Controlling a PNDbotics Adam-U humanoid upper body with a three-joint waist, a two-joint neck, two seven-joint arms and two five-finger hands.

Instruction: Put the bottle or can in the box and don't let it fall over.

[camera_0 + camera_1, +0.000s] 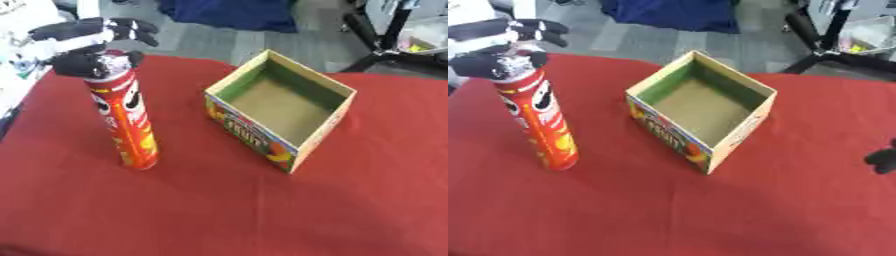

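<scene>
Nearest the camera, only the bare red cloth of the table [219,210] is seen, and at the right edge of the right eye view a small dark shape, taken to be part of the right hand [883,160], shows low beside the table; whether its fingers are open or curled cannot be told. Farther in, on the left side, a tall red cylindrical crisp can [127,120] with a printed face and a silvery top is seen with its base on the cloth, its long axis close to vertical with a slight lean, the top lying nearer the camera than the base. To the right of the can and well apart from it, an open square cardboard box [254,132] with a colourful fruit print on its outer wall and a green inner rim is set corner-on to the camera; its brown floor is seen to be bare, with nothing inside. Farthest back on the left, the black left hand [83,62] is open at the can's top, fingers spread. The left hand is therefore judged the working one, and the right lies to the right of the box. The coming move is judged to call for the can to be lifted clear of the near box wall, carried rightward and lowered upright.
</scene>
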